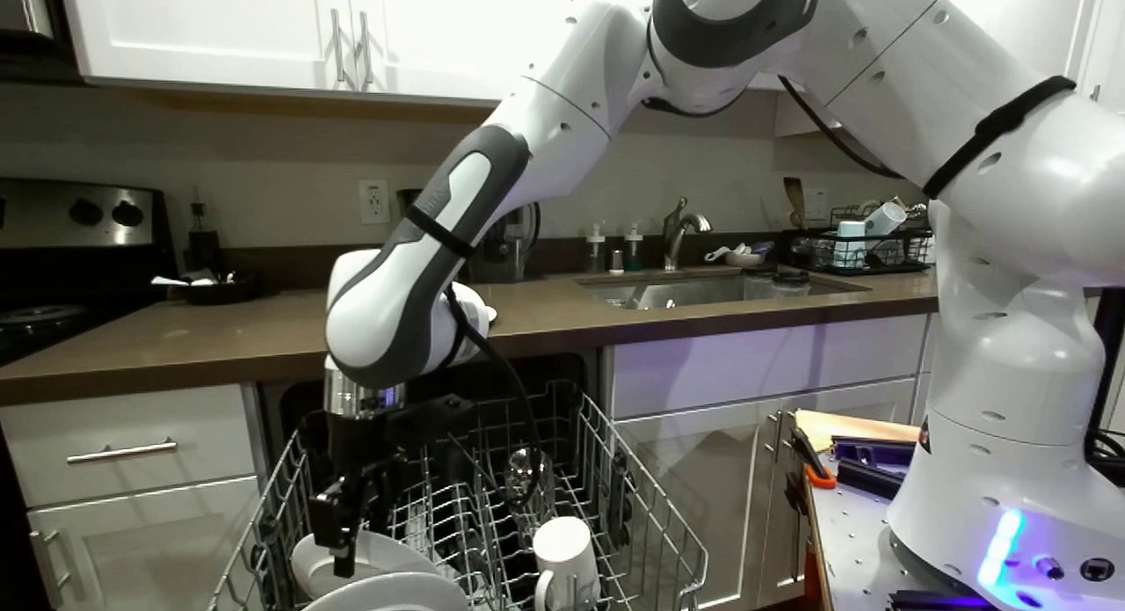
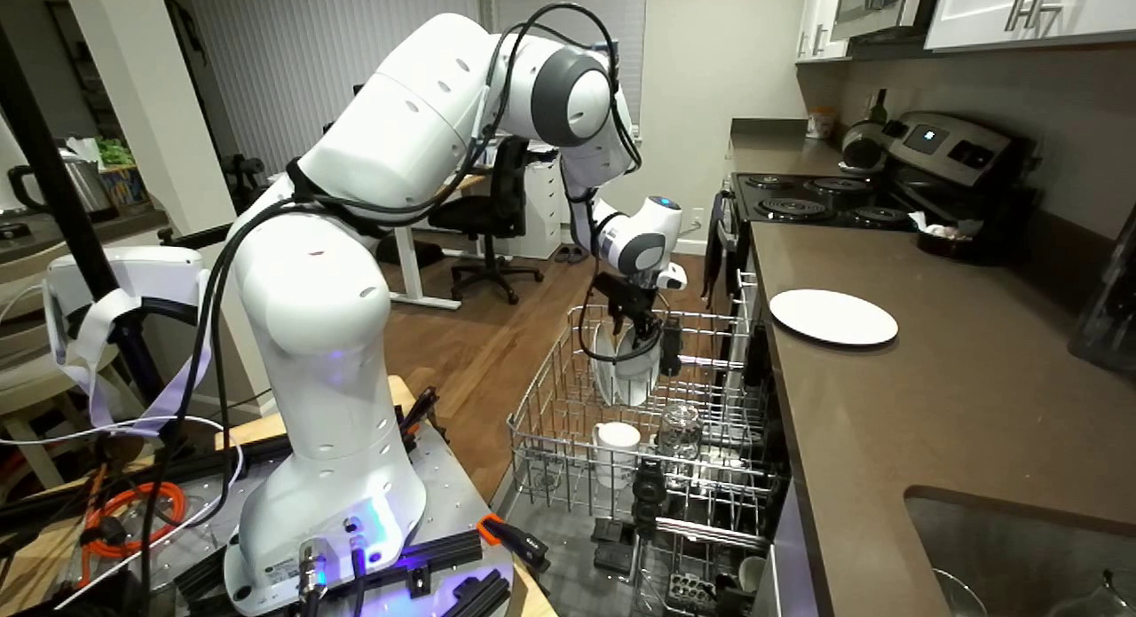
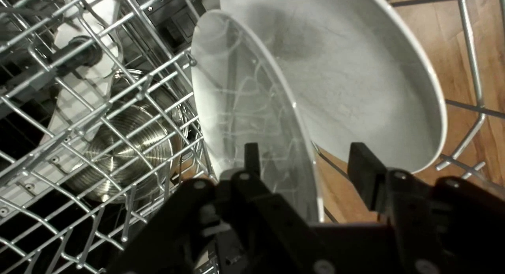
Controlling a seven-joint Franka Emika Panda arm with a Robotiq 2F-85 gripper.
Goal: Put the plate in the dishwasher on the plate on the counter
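Note:
Two white plates stand on edge in the pulled-out dishwasher rack [image 1: 646, 477], one [image 1: 365, 560] beside the other [image 1: 395, 593]. The wrist view shows a glossy plate [image 3: 252, 100] and a second plate [image 3: 355, 73] right of it. My gripper [image 3: 305, 167] is open and empty, pointing down. In the wrist view the glossy plate's rim passes between its fingers; I cannot tell how deep. My gripper also shows at the plates in both exterior views [image 1: 338, 541] [image 2: 632, 328]. A white plate [image 2: 834, 317] lies flat on the brown counter [image 2: 967, 422], with nothing on it.
A white mug [image 1: 564, 545] and a clear glass [image 1: 525, 472] stand in the same rack. A round metal pan or lid [image 3: 118, 151] lies below the rack wires. The counter edge [image 1: 703, 321] runs behind the rack, with the sink [image 1: 668, 293] along it.

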